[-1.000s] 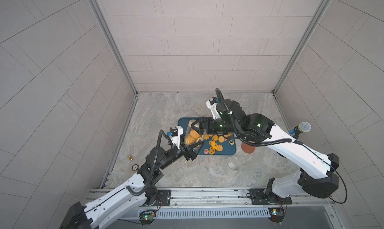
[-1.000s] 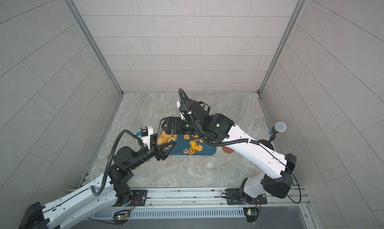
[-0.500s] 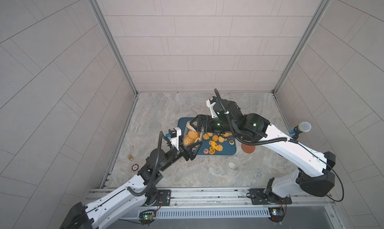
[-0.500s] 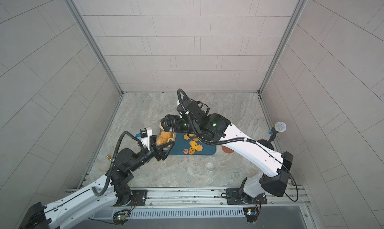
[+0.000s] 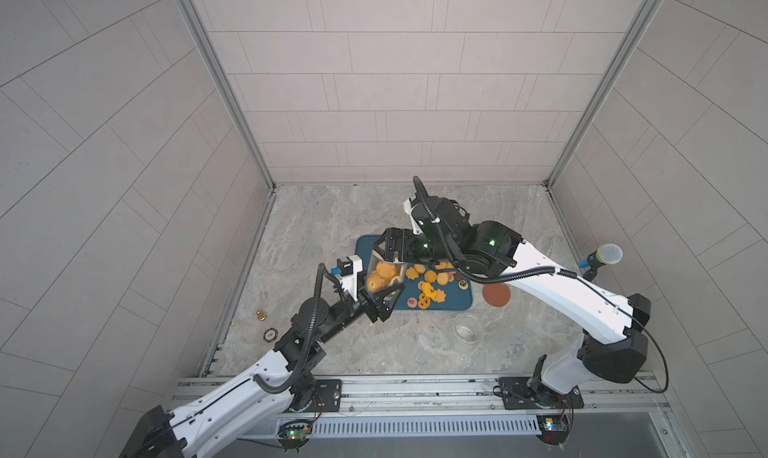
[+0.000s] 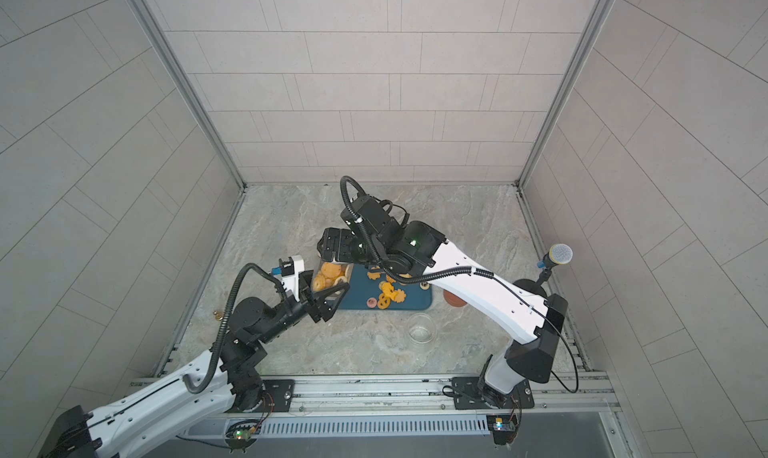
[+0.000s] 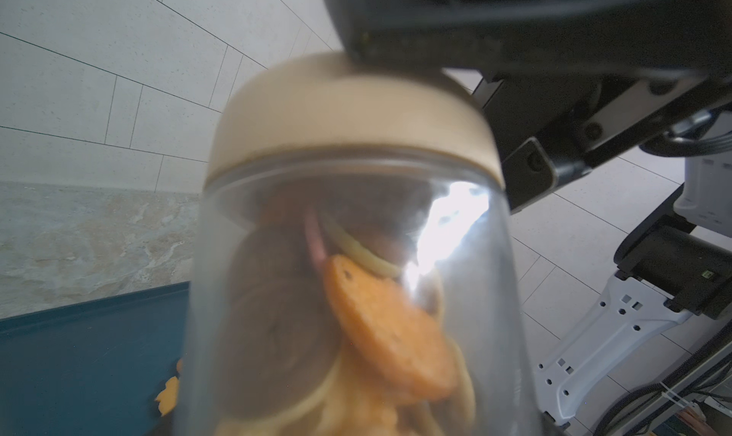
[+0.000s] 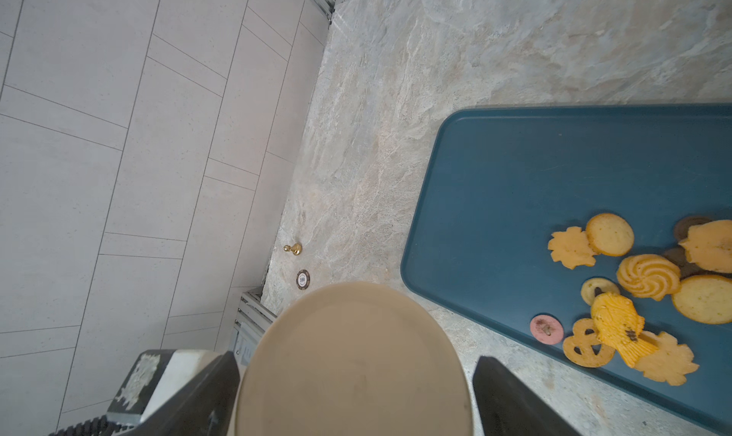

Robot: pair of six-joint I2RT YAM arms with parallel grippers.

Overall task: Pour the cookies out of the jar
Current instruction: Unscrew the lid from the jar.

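The jar (image 5: 384, 275) is clear, has a beige lid (image 7: 348, 113) and holds many orange-yellow cookies (image 7: 380, 327). My left gripper (image 5: 380, 288) is shut on its lower part and holds it over the left end of the blue tray (image 5: 457, 304). The jar fills the left wrist view and hides the left fingers there. My right gripper (image 5: 390, 258) sits on top of the lid (image 8: 352, 374). It is open, with one black finger (image 8: 511, 398) on each side and a thin gap showing on one side. Several cookies (image 5: 430, 291) lie loose on the tray (image 8: 515, 196).
A brown round disc (image 5: 496, 295) lies right of the tray. An empty clear glass jar (image 5: 468, 333) stands in front of it. A microphone (image 5: 604, 258) is at the right wall. A small gold piece (image 5: 260, 316) and a poker chip (image 5: 270, 334) lie by the left wall.
My right arm has edged left and its gripper has settled over the jar's lid. The left gripper has kept the jar almost in place.
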